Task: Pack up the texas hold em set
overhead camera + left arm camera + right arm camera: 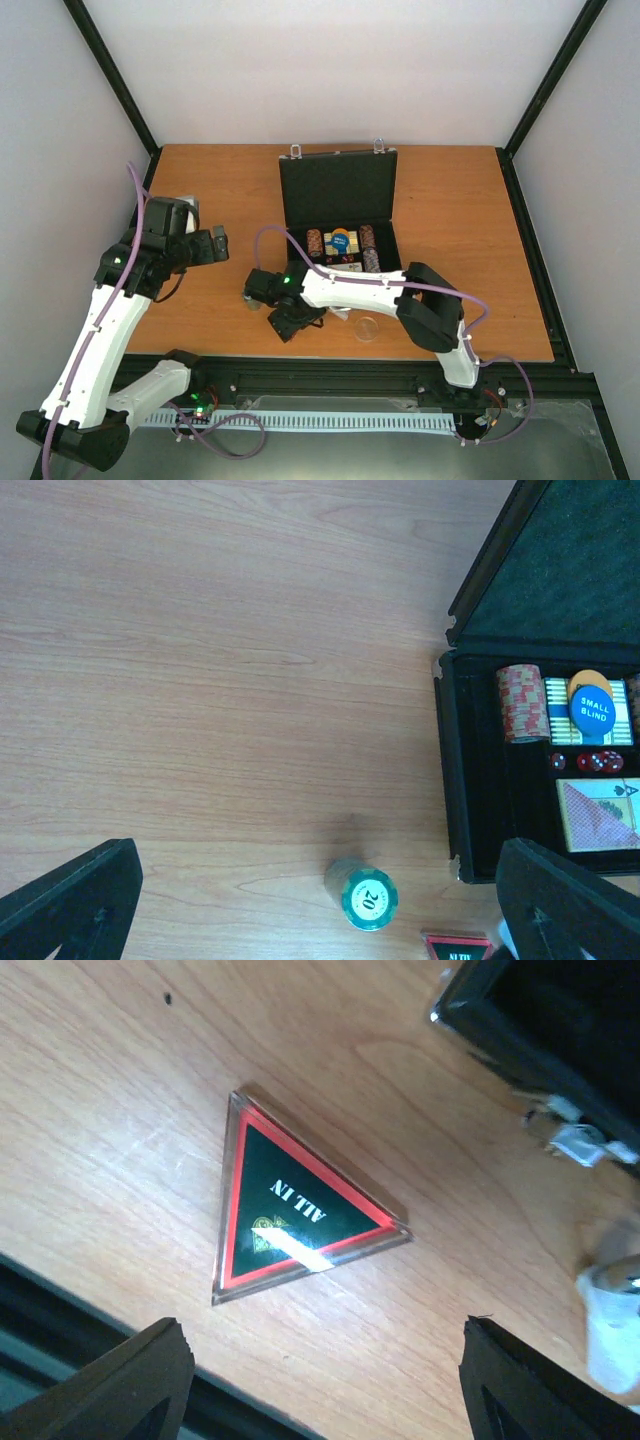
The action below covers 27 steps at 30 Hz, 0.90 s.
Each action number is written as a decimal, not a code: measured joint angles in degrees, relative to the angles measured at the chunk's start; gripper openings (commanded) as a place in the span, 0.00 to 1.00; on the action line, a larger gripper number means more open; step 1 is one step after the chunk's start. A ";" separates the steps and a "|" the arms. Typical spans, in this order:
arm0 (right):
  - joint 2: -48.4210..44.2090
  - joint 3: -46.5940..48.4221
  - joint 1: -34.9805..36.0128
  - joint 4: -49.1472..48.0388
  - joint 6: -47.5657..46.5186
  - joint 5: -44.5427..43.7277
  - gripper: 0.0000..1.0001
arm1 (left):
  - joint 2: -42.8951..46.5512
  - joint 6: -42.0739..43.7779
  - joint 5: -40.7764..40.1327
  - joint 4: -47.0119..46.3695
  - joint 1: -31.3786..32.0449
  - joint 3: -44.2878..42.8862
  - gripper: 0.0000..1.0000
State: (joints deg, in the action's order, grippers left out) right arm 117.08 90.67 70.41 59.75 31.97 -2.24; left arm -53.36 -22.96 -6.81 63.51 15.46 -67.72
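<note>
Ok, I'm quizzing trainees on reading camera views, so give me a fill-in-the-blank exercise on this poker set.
1. The blue button in the case reads SMALL ____.
2. The triangular marker on the table reads ALL ____.
3. The green chip stack outside the case shows the number ____.
4. The case's lid stands ____.

Missing words: BLIND; IN; 20; open.

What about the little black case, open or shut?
Open. The black case has its lid standing up, with chips, cards and dice showing inside.
</note>
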 measured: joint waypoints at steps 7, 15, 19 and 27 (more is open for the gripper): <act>-3.78 0.20 -0.44 0.76 -1.18 -0.31 0.93 | 0.00 -0.63 0.02 -0.70 0.00 0.33 1.00; -0.46 0.31 -1.07 -0.94 -2.29 0.33 1.00 | 0.00 -1.07 0.04 -0.90 0.00 0.70 1.00; 2.23 0.28 -2.75 -2.73 -2.25 2.10 1.00 | 0.09 -1.25 0.04 -0.92 0.00 0.98 1.00; 5.64 2.36 -5.18 -3.39 -2.08 3.17 0.95 | 0.15 -1.25 0.02 -0.94 0.00 1.25 1.00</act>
State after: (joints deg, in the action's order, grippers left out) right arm 122.72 93.03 65.23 56.36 29.89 0.93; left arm -53.21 -24.21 -6.79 62.57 15.46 -66.48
